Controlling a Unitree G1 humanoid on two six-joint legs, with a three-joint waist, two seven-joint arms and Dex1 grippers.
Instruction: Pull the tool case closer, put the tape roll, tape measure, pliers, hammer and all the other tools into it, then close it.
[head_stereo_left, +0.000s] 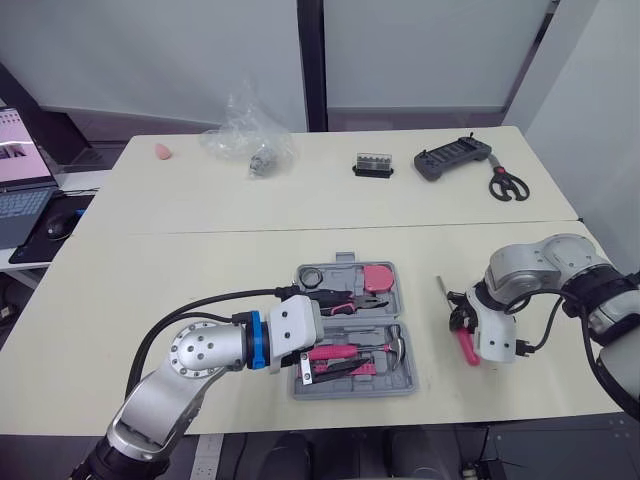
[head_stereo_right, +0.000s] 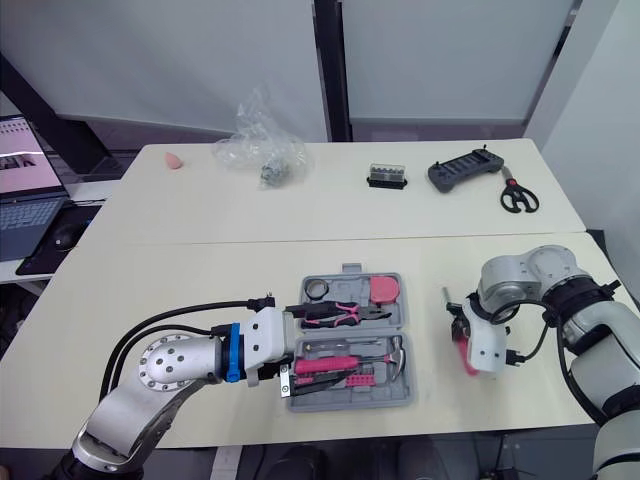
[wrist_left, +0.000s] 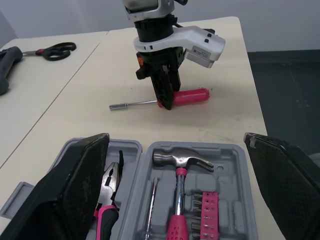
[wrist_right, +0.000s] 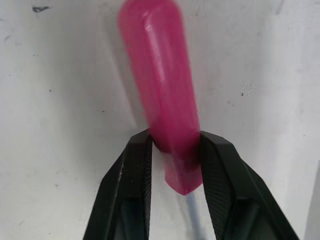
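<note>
My right gripper (wrist_right: 175, 145) is closed on the pink-handled screwdriver (wrist_left: 185, 96), both fingers (wrist_right: 132, 170) pinching the handle at the end where the metal shaft comes out. The screwdriver is at the table (head_stereo_left: 200, 260) surface, well to the right of the open tool case (head_stereo_left: 350, 388); I cannot tell whether it has left the surface.

My hold is off-centre, so I expect the long handle to sag or swing once I lift. I should squeeze firmly, raise it straight up with no twist, and carry it low and level toward the case.

The hammer (wrist_left: 180, 160), the pliers (wrist_left: 111, 182) and a strip of pink bits (wrist_left: 207, 205) already lie in the tray, and I cannot make out which recess is free. I should bring the screwdriver in parallel to the hammer's handle and lower it until it rests before letting go, so it does not bounce onto the other tools.

My left gripper (wrist_left: 176, 137) hangs spread wide over the case's left side with nothing in it. I judge it best to move it aside, or rest it on the case's rim as a brace.
</note>
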